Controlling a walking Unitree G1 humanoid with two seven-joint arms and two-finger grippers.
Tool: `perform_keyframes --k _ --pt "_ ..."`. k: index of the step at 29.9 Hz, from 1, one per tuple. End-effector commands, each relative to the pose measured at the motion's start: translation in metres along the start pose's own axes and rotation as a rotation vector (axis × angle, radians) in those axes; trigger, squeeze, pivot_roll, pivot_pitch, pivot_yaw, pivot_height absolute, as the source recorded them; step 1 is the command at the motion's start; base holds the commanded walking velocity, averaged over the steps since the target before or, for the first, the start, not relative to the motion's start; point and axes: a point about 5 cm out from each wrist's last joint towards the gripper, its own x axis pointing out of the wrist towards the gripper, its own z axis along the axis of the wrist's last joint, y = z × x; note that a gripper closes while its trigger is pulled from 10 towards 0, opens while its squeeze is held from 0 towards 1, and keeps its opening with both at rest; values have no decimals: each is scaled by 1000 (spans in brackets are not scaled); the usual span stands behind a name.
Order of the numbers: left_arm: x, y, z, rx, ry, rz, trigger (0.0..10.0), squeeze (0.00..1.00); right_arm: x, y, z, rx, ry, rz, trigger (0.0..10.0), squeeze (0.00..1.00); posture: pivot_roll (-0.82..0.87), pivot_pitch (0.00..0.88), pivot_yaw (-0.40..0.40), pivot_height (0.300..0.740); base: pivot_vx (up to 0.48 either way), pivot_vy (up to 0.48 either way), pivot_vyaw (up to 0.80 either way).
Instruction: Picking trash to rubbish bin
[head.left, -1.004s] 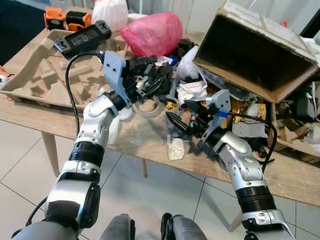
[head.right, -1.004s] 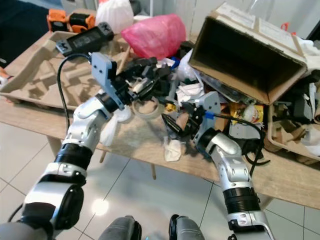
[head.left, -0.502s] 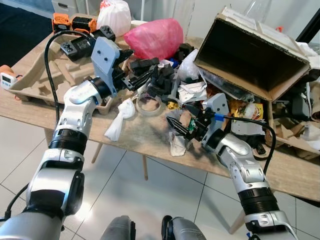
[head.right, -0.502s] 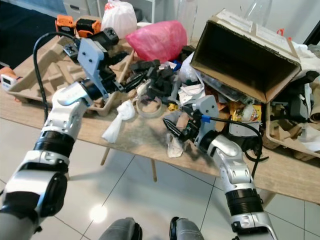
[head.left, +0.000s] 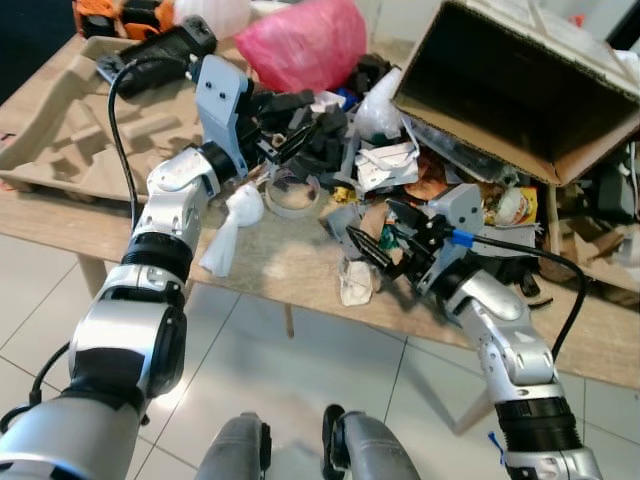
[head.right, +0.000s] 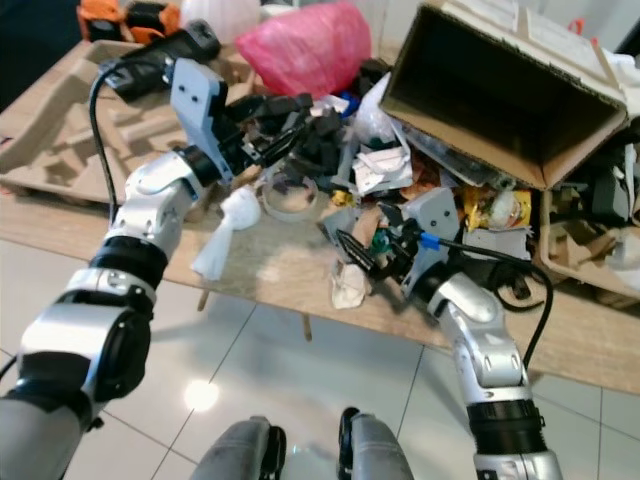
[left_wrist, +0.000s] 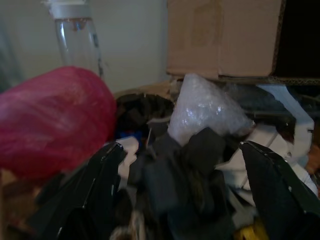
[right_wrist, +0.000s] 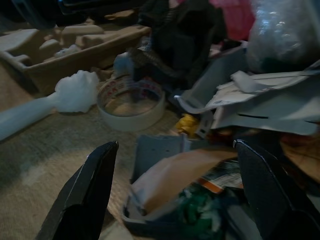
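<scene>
Trash: crumpled brown-and-green paper scrap (right_wrist: 175, 187) – likely light, soft; pinch its middle.
Right gripper (head.left: 385, 235): open, hovering.
Left gripper (head.left: 290, 125): open.

Wooden table (head.left: 290, 270), plank top, running across the frame above a pale tiled floor (head.left: 330, 370). On it: moulded pulp tray (head.left: 60, 140), upper left; pink plastic bag (head.left: 300, 45), top centre; tape roll (head.left: 292, 198), centre; white crumpled tissue (head.left: 228, 228), left of centre; open cardboard box (head.left: 520, 90) on its side, upper right; mixed litter (head.left: 390, 170) between them.
</scene>
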Motion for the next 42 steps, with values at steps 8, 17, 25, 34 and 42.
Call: perform_keyframes --k 8,17,25,34,42 --pt "5 -7 -4 95 65 -69 10000 0 -6 5 11 5 -17 -10 10000 0 46 304 -29 740 0 0 0" --pt "2 -9 -17 217 167 -31 0 0 -7 10 18 15 -26 4 10000 0 45 307 -29 740 0 0 0" --pt "3 -7 -15 232 158 -13 0 0 -8 12 25 17 -46 26 10000 0 42 303 -29 740 0 0 0" --pt "5 -9 -14 184 123 -6 0 0 -8 14 30 27 -67 66 10000 0 47 277 -19 740 0 0 0" --pt "0 -4 0 -36 -47 -46 0 0 -6 10 34 25 -94 75 10000 0 70 234 -13 740 0 0 0"
